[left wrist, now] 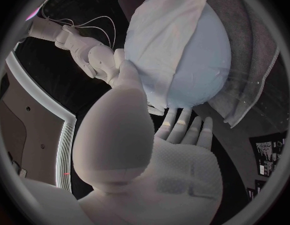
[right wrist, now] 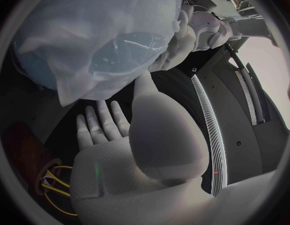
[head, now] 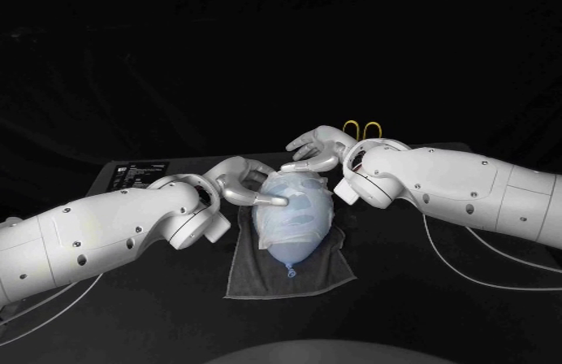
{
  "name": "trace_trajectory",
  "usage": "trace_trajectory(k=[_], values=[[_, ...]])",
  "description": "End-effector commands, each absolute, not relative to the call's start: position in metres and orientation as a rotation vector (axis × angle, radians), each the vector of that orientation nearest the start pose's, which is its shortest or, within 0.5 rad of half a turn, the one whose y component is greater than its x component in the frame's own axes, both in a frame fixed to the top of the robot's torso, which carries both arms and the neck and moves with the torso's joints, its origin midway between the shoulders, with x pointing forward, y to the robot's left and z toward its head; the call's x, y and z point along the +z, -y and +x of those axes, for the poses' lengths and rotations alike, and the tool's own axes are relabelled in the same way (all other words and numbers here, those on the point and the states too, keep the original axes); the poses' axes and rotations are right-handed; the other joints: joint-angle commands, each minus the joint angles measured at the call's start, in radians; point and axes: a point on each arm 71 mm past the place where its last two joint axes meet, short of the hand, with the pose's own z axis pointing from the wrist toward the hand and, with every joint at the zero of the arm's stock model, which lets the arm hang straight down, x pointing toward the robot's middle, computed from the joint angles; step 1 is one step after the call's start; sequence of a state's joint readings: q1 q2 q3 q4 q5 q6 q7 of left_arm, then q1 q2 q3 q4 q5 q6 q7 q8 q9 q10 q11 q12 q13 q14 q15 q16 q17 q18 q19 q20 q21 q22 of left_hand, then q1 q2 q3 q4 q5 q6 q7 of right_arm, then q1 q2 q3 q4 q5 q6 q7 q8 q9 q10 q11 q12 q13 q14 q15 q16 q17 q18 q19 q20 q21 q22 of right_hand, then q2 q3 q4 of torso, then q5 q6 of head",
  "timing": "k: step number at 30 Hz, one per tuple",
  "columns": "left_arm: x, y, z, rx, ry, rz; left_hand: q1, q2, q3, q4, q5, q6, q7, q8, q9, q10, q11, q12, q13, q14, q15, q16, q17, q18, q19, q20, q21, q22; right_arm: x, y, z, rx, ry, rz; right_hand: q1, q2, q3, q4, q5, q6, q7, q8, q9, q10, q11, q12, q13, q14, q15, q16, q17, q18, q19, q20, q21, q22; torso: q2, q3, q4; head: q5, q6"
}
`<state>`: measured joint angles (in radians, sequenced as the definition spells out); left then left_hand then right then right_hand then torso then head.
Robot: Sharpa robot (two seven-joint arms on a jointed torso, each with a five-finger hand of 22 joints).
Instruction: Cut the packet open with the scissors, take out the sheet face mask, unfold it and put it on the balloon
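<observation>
Grey towel (head: pixel 252 270), perhaps label (head: pixel 142 169), on table (head: pixel 386 315)

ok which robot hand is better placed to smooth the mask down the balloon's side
left, probably: the left robot hand lies against the mask at its side edge on the balloon, so it could stroke along it. the right robot hand touches the balloon's far end.
</observation>
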<state>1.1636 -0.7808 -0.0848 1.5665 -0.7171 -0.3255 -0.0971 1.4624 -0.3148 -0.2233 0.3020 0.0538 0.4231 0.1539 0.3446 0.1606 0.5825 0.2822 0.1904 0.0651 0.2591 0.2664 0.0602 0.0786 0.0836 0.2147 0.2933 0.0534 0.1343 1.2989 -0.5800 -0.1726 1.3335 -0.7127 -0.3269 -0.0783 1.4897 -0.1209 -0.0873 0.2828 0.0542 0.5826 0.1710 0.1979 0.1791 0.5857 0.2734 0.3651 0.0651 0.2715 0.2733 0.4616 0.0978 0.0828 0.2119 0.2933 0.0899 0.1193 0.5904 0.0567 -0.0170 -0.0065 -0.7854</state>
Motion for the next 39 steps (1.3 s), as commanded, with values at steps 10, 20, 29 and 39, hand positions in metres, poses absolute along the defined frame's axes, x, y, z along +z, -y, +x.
trace_trajectory(k=[10,20,29,39], values=[[-0.226,-0.154,0.456,-1.047,-1.970,-0.495,0.023,0.003,-0.004,-0.001,-0.001,0.013,0.144,0.011,0.004,-0.001,-0.009,0.000,0.003,-0.001,-0.003,-0.006,0.001,-0.003,0.003,-0.002,0.004,0.000,-0.202,0.128,0.519,0.860,-1.896,0.354,0.072,0.003,0.062,-0.026,-0.003,0.022,0.130,0.017,0.007,0.009,-0.004,0.013,0.002,0.016,-0.002,0.028,0.004,-0.001,0.002,0.000,0.006,0.004,0.000,0.0004,-0.0003,-0.003,-0.008],[-0.226,-0.156,0.457,-1.032,-1.973,-0.495,0.034,0.004,-0.003,0.000,-0.001,0.020,0.143,0.018,0.007,0.003,-0.011,0.004,0.004,0.004,-0.006,-0.005,0.002,-0.001,0.004,-0.002,0.004,0.001,-0.200,0.134,0.518,0.799,-1.864,0.279,0.126,-0.002,0.103,-0.080,-0.005,0.044,0.130,0.034,0.016,0.021,-0.006,0.021,0.002,0.030,-0.004,0.042,0.004,0.002,0.007,0.000,0.010,0.006,0.000,0.0003,-0.0005,-0.005,-0.019],[-0.227,-0.157,0.457,-1.026,-1.984,-0.495,0.036,0.004,-0.004,0.000,-0.001,0.023,0.143,0.020,0.008,0.004,-0.011,0.006,0.004,0.006,-0.006,-0.004,0.003,0.000,0.003,-0.002,0.004,0.000,-0.192,0.145,0.522,0.748,-1.724,0.258,0.150,0.016,0.202,-0.166,-0.003,0.137,0.125,0.100,0.041,0.103,-0.020,0.055,0.003,0.151,-0.025,0.107,0.012,0.022,0.080,-0.001,0.048,0.036,0.000,0.0007,-0.0004,-0.006,-0.019],[-0.228,-0.155,0.457,-1.034,-1.990,-0.490,0.039,0.004,-0.003,0.000,-0.001,0.026,0.143,0.023,0.009,0.006,-0.012,0.007,0.004,0.008,-0.007,-0.004,0.003,0.001,0.003,-0.002,0.004,0.000,-0.182,0.154,0.517,0.916,-1.644,0.312,-0.065,0.020,0.486,-0.106,-0.005,0.299,0.055,0.104,0.014,0.380,-0.101,0.000,-0.001,0.489,-0.112,0.124,0.008,0.100,0.364,-0.004,0.169,0.119,0.000,0.0001,-0.0010,-0.005,-0.007]])
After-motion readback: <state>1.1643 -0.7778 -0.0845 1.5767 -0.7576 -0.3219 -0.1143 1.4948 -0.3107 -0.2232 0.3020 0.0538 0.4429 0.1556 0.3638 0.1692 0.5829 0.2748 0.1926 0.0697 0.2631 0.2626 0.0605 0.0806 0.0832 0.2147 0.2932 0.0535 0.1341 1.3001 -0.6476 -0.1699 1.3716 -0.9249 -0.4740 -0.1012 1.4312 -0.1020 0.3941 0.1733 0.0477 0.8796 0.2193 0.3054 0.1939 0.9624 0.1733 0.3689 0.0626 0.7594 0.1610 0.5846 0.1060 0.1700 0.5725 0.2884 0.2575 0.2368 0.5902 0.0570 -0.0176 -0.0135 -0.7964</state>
